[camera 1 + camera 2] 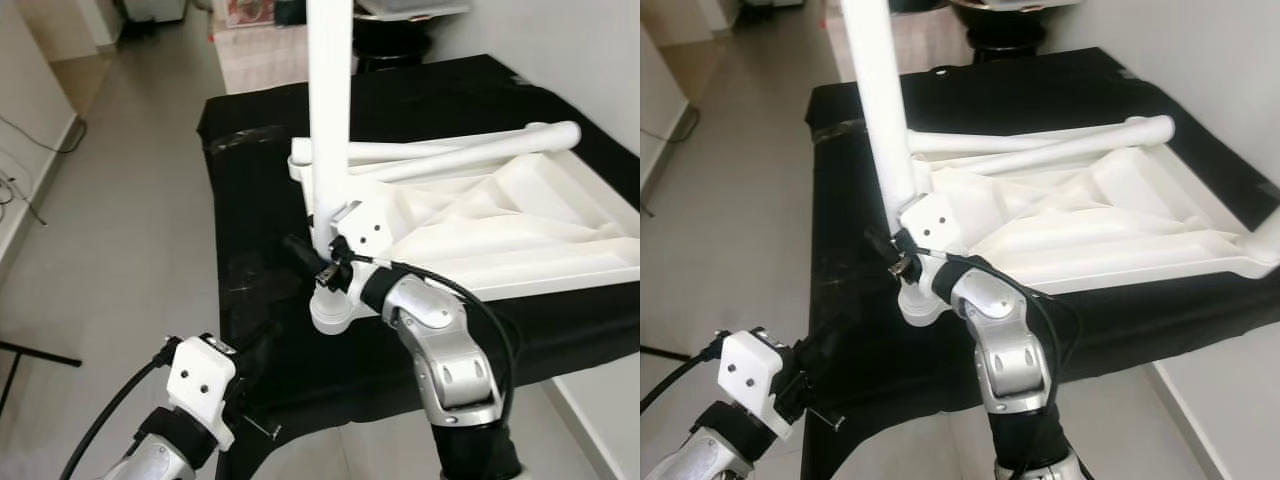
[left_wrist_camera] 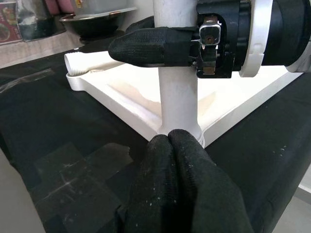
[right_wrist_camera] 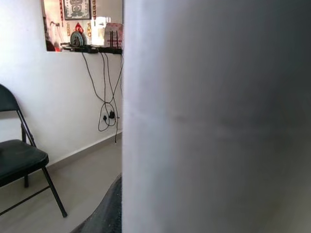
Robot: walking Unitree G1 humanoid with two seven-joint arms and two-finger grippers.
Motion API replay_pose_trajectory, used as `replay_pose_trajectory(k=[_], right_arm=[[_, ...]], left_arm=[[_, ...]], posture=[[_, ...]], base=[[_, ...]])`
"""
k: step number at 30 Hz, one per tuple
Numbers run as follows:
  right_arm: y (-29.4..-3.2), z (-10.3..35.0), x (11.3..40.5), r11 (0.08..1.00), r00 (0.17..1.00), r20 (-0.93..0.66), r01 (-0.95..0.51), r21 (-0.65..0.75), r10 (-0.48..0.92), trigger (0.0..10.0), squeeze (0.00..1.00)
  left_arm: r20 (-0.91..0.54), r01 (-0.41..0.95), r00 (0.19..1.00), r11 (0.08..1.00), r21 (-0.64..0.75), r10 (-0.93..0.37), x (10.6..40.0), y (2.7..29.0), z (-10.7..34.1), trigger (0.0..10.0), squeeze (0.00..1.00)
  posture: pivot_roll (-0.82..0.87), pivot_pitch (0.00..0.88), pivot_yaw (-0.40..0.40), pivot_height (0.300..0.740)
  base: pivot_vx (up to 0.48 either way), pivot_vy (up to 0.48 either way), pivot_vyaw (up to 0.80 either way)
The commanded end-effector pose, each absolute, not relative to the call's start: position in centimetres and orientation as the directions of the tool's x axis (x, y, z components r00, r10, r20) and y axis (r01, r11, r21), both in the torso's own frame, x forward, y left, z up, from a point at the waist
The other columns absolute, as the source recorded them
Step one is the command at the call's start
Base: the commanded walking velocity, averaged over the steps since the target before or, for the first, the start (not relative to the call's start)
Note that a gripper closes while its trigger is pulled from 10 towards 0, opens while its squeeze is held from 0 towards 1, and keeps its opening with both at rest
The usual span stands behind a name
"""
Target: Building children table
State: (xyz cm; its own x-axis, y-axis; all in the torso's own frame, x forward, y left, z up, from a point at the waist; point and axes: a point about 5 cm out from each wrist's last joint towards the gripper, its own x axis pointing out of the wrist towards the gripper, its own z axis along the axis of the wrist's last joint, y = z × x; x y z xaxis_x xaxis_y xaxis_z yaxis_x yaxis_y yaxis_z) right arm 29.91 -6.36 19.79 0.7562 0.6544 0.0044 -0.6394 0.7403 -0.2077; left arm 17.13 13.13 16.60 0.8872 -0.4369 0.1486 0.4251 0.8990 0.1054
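Left eye view: right claw clamped around upright white table leg.

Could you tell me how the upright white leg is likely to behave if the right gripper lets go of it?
The upright leg looks tall, smooth and rigid, so it may tip if its base in the tabletop's corner socket is loose. The right gripper clasps it low, so its top could sway.

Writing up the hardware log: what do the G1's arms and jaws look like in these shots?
Both arms are silver metal with rounded joint housings, black bands at the joints and black cables running along them. The left gripper has black, fabric-covered fingers and a white wrist block with dark screw holes. The right gripper has matching black fingers, a white ring at the wrist and a small metal connector.
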Motion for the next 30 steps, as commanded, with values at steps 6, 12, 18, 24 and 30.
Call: replay_pose_trajectory(k=[6, 12, 18, 24, 30], right_arm=[[-7.5, 18.5, 30.4, 0.691, 0.703, -0.091, -0.711, -0.129, 0.706, 10.0, 1.0], [-8.3, 22.4, 29.8, 0.259, 0.268, -0.022, -0.947, -0.19, 0.963, 10.0, 0.0], [-10.0, 22.3, 31.5, 0.067, 0.094, -0.137, -0.98, -0.19, 0.986, 10.0, 0.0], [-10.4, 23.5, 33.8, 0.035, 0.062, -0.134, -0.981, -0.193, 0.989, 10.0, 0.0], [-10.7, 23.9, 34.7, 0.022, 0.046, -0.127, -0.982, -0.186, 0.991, 10.0, 0.0]], left_arm=[[0.143, 0.406, 0.898, 0.909, 0.095, -0.416, 17.3, 13.4, 16.2, 10.0, 0.0], [0.144, 0.411, 0.896, 0.907, 0.09, -0.42, 17.2, 13.2, 16.2, 10.0, 0.0], [0.142, 0.413, 0.895, 0.906, 0.089, -0.422, 16.8, 13.1, 16.2, 10.0, 0.0], [0.133, 0.415, 0.896, 0.905, 0.089, -0.424, 16.2, 13.1, 16.3, 10.0, 0.0], [0.125, 0.423, 0.894, 0.902, 0.086, -0.431, 15.8, 13.0, 16.4, 10.0, 0.0]], posture=[[0.07, 0.139, -0.026, 0.74], [0.08, 0.144, -0.025, 0.74], [0.1, 0.157, -0.029, 0.74], [0.12, 0.182, -0.021, 0.74], [0.13, 0.194, -0.017, 0.74]], base=[[0.0, 0.0, 0.0], [0.0, 0.0, 0.0], [0.0, 0.0, 0.0], [0.0, 0.0, 0.0], [0.0, 0.0, 0.0]])
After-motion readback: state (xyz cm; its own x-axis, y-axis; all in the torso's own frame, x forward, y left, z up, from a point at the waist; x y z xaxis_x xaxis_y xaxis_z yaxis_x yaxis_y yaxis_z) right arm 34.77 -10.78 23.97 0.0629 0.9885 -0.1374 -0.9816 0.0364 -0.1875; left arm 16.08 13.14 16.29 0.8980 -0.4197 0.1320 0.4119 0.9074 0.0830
